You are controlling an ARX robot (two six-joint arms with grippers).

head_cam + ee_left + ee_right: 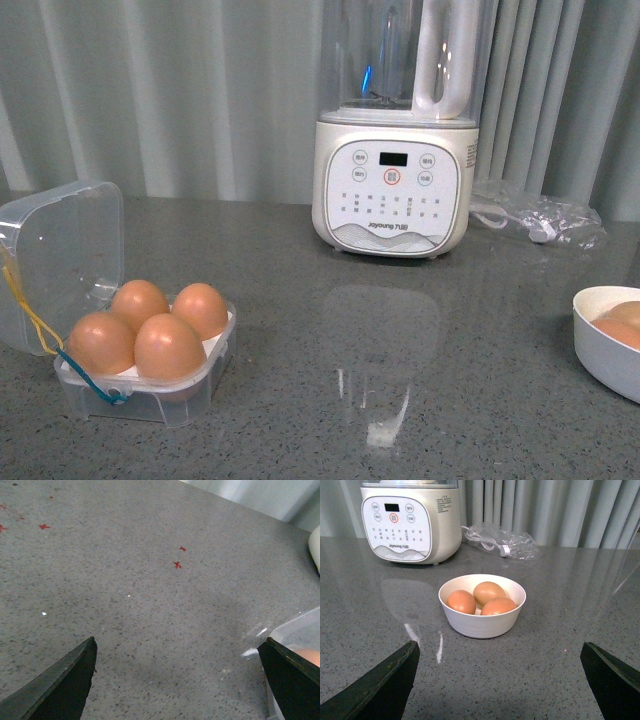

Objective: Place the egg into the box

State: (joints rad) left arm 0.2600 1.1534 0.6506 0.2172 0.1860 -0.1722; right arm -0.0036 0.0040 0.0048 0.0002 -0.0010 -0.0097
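Left gripper: fingers spread wide, nothing between, over bare grey counter, box corner just beside. Right gripper: spread wide too, empty, facing a white bowl holding 3 brown eggs. Box lid stands open; 4 eggs fill its tray. Blender behind, well apart from box.

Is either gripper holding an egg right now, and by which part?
No. The left gripper and the right gripper are both open with nothing between their fingers.
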